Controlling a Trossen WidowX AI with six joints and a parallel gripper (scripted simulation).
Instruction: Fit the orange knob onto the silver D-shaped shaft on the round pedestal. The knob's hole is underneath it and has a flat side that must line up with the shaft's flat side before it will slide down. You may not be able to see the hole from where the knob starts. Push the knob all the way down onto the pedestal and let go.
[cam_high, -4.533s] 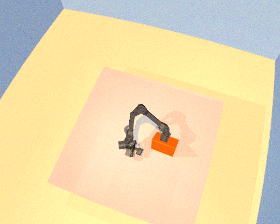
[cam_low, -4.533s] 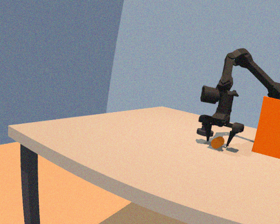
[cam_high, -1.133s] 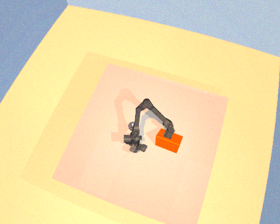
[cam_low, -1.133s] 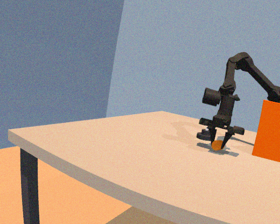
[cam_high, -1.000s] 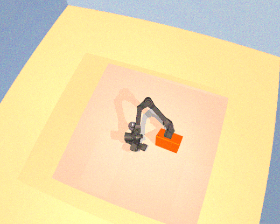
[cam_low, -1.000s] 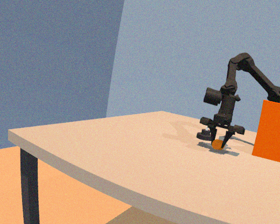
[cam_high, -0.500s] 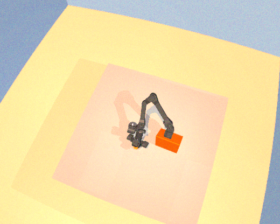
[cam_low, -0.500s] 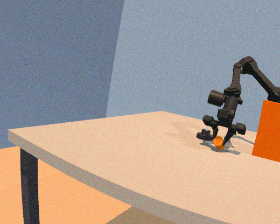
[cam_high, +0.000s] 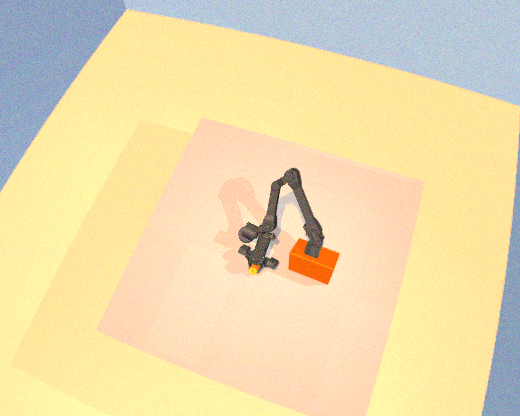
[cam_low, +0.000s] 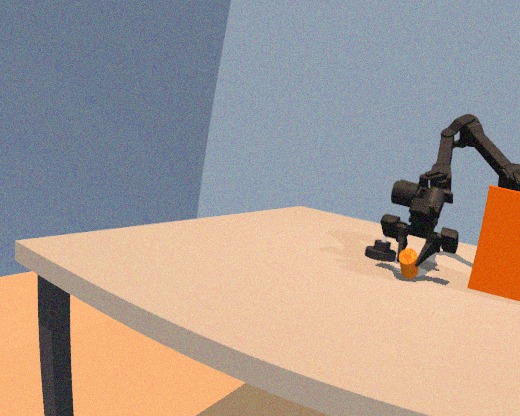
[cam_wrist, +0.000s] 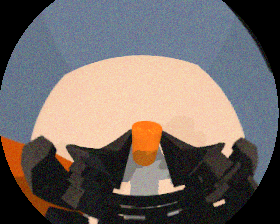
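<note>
The orange knob (cam_high: 253, 270) (cam_low: 409, 270) (cam_wrist: 146, 137) is between the fingertips, roughly upright, its lower end at or just above the table top. My gripper (cam_high: 255, 267) (cam_low: 408, 262) (cam_wrist: 145, 132) is shut on its sides and leans at a slant. The dark round pedestal (cam_low: 380, 252) stands beside the gripper, to the left of the knob in the exterior view. Its silver shaft (cam_low: 384, 239) shows only in part behind a finger. The shaft's flat side cannot be made out. The knob's underside and hole are hidden. The pedestal cannot be made out in the top view or the wrist view.
An orange block (cam_high: 310, 264) (cam_low: 495, 245) under the arm's base stands to the right of the gripper in the top and exterior views. The table's near edge (cam_low: 200, 345) runs across the front in the exterior view.
</note>
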